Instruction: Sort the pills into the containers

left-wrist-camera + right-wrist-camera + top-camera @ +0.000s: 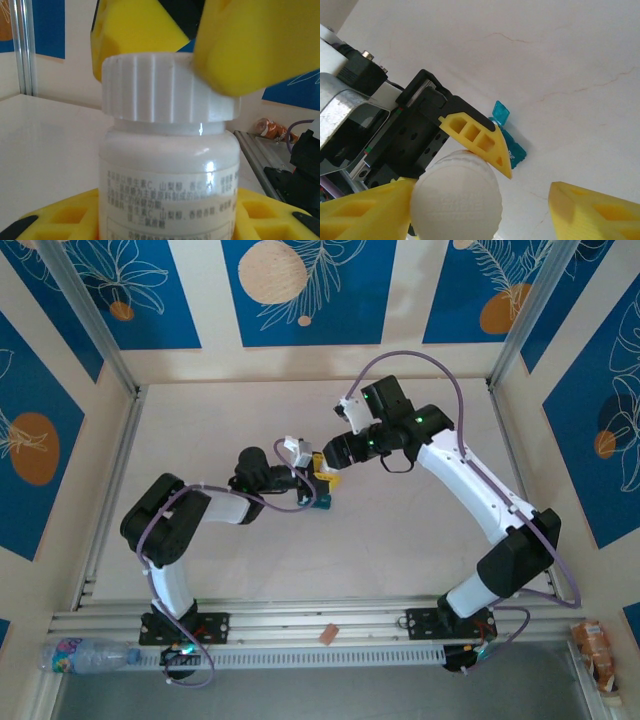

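Observation:
My left gripper is shut on a white pill bottle, holding it upright between its yellow fingers. The ribbed white cap is on. My right gripper straddles the cap from above, open: its left finger touches the cap, while its right finger stands apart from it. The containers, a teal strip with one lid flipped up, lie on the table just past the bottle, below both grippers. The pills are out of view.
A plastic water bottle lies on the near rail at the left. A snack packet sits at the near right corner. Metal frame posts stand at the table's back corners.

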